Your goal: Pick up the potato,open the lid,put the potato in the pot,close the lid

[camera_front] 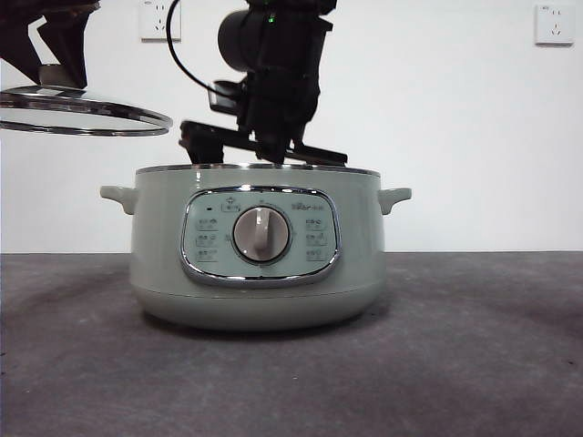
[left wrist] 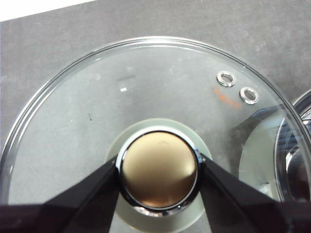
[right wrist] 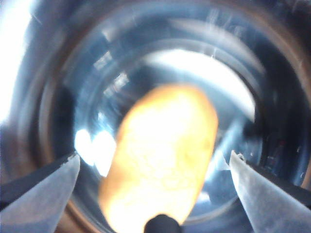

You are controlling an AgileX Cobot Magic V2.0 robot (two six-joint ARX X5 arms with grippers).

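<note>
Left gripper (left wrist: 159, 170) clenched on lid (left wrist: 146, 97) knob, held up beside pot (camera_front: 255, 255) for access; right gripper (right wrist: 155, 165) over its mouth, fingers released; potato (right wrist: 160, 155) seemingly inside.

The pale green pot (camera_front: 255, 264) stands upright and open, dial facing front. The orange-brown potato (right wrist: 160, 158) lies inside it on the shiny bottom. The clear glass lid (camera_front: 82, 111) hangs level in the air, left of the pot's rim and slightly above it.

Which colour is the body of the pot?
Pale sage green pot, seen best in the front view.
</note>
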